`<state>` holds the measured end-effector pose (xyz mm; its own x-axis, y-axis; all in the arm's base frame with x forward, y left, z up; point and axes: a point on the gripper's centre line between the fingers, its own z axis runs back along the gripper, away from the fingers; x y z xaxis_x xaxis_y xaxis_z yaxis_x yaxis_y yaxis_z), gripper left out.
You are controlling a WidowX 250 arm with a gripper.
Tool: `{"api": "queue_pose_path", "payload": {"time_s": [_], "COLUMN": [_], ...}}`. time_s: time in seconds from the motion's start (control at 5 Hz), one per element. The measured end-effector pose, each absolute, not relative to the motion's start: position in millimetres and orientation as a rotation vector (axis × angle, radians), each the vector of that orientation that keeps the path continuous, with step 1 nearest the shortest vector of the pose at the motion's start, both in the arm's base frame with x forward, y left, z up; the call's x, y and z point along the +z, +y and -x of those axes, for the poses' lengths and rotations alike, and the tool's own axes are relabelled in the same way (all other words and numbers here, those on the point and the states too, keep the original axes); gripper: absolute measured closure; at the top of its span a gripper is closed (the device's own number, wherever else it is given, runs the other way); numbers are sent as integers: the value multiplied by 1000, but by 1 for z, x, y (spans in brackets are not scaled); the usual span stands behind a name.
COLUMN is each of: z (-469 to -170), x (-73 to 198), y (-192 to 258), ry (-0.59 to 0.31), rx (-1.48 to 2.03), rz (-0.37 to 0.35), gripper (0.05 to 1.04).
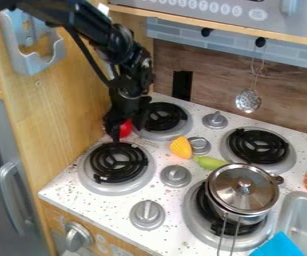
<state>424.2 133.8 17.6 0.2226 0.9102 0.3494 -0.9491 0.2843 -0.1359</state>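
The red thing [125,129] is small, bright and rounded on the side that shows; the end effector [124,131] hides much of it, so its full shape and pose cannot be told. It is at 9 o'clock in the camera view, low by the wooden panel [75,100], at 12 o'clock from the front left burner [89,176] and roughly 10 o'clock from the yellow toy [181,147].
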Motion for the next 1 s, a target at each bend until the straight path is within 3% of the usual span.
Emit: {"api": "queue_pose_path", "payload": {"time_s": [0.2, 0.4, 0.6, 0.8, 1.0], "z": [-414, -404, -390, -372, -360], "x": [36, 65, 72, 72, 67], "y": [129, 114, 92, 61, 31], "ry": [-405, -341, -199, -118, -143], "rx": [1290, 1228, 1100, 942, 775], "rz": [-91, -27, 72, 149, 90], "gripper": [82, 82, 82, 82, 82]}}
